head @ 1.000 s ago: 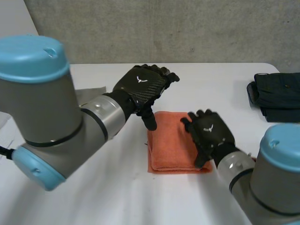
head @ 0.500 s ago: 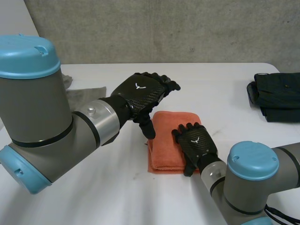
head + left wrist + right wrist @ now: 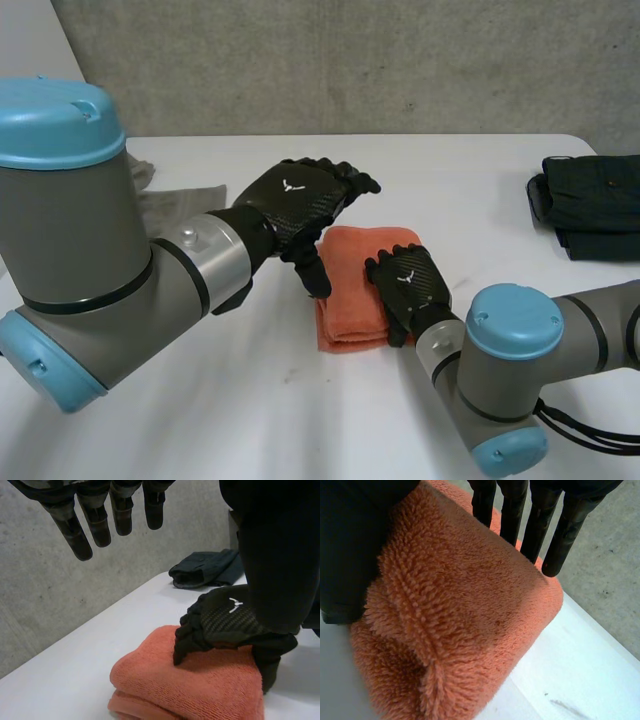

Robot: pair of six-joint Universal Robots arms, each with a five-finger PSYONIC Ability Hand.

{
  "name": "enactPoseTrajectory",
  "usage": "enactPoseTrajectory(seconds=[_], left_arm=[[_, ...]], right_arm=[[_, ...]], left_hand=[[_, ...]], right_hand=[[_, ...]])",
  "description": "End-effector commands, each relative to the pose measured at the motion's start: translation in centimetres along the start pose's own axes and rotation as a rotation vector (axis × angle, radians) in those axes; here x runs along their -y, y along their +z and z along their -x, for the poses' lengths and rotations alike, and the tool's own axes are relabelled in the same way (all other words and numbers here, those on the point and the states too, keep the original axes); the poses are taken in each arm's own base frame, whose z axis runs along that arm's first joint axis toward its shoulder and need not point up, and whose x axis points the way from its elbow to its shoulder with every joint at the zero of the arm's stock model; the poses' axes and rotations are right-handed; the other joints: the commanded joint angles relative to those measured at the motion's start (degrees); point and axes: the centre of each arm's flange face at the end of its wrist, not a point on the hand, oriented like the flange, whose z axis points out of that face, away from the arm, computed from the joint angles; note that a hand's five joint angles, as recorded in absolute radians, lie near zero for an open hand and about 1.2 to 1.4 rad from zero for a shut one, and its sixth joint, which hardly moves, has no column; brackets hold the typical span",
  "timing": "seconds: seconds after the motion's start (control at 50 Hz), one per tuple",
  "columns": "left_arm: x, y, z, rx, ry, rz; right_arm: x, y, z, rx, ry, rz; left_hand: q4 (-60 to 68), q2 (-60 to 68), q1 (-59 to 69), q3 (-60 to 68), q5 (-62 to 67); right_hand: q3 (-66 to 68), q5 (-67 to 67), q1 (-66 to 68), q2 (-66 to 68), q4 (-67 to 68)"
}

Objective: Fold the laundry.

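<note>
An orange towel (image 3: 350, 290) lies folded in a thick stack at the middle of the white table (image 3: 480, 180). My right hand (image 3: 408, 288) rests on the towel's right side. Its fingers (image 3: 200, 630) curl over the top and its thumb (image 3: 270, 660) runs down the side edge, so the pile (image 3: 455, 615) bulges between them. My left hand (image 3: 300, 200) hovers above the towel's far left edge without touching it. Its fingers (image 3: 95, 520) hang straight and apart, and its thumb points down beside the towel.
A dark folded garment pile (image 3: 590, 205) sits at the table's far right edge, also seen behind the towel (image 3: 207, 567). A grey cloth (image 3: 180, 205) lies at the left behind my left arm. A concrete wall stands behind the table.
My right hand has slid leftward across the towel and its fingers have curled, bunching the towel narrower. My left hand has dropped slightly and stayed open.
</note>
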Motion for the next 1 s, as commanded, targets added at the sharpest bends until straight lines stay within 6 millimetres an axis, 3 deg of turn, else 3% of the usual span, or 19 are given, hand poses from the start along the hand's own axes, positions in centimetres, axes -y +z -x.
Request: enactPoseTrajectory(seconds=[0.02, 0.24, 0.36, 0.4, 0.48, 0.64, 0.66, 0.72, 0.88, 1.0], left_arm=[[-0.2, 0.0, 0.1, 0.001, -0.005, 0.006], [0.0, 0.0, 0.1, 0.001, -0.028, -0.003], [0.2, 0.1, 0.2, 0.004, -0.041, -0.013], [0.3, 0.1, 0.2, 0.004, -0.045, -0.016], [0.3, 0.2, 0.2, 0.004, -0.047, -0.015], [0.2, 0.2, 0.3, 0.007, -0.048, -0.011], [0.1, 0.1, 0.3, 0.007, -0.049, -0.01], [0.0, 0.2, 0.6, 0.014, -0.051, -0.006], [-0.1, 0.3, 0.8, 0.02, -0.054, -0.005], [0.0, 0.3, 0.8, 0.02, -0.055, -0.006]], right_arm=[[0.3, 1.0, -0.2, -0.002, 0.003, -0.022], [1.5, 2.6, -0.8, -0.019, 0.009, -0.077], [1.4, 3.5, -1.5, -0.005, 0.013, -0.088], [1.2, 3.7, -2.3, -0.013, 0.009, -0.083], [0.8, 3.9, -4.7, -0.052, 0.012, -0.066], [0.2, 3.8, -12.8, -0.109, -0.031, 0.004], [-0.1, 3.8, -14.9, -0.114, -0.065, 0.01], [-0.1, 4.0, -17.3, -0.106, -0.131, 0.002], [2.1, 6.4, -22.7, -0.165, -0.24, -0.102], [5.8, 8.1, -27.3, -0.295, -0.278, -0.298]], left_hand=[[0.4, 0.3, 1.5, 0.1, -0.2], [0.9, 0.8, 2.0, 0.6, 0.3], [1.0, 0.9, 2.2, 0.7, 0.5], [1.0, 0.9, 2.2, 0.7, 0.5], [1.0, 0.9, 2.2, 0.7, 0.5], [1.0, 0.9, 2.2, 0.7, 0.5], [1.0, 0.9, 2.2, 0.7, 0.5], [1.0, 0.9, 2.2, 0.7, 0.5], [1.0, 0.9, 2.2, 0.7, 0.5], [1.0, 0.9, 2.2, 0.7, 0.5]], right_hand=[[13.0, 18.5, 18.4, 13.5, 13.4], [21.6, 27.1, 27.0, 22.1, 22.0], [51.6, 57.0, 56.9, 52.1, 52.0], [51.7, 57.1, 57.0, 52.2, 52.1], [51.7, 57.1, 57.0, 52.2, 52.1], [51.7, 57.1, 57.0, 52.2, 52.1], [51.7, 57.1, 57.0, 52.2, 52.1], [51.7, 57.1, 57.0, 52.2, 52.1], [51.7, 57.1, 57.0, 52.2, 52.1], [51.7, 57.1, 57.0, 52.2, 52.1]])
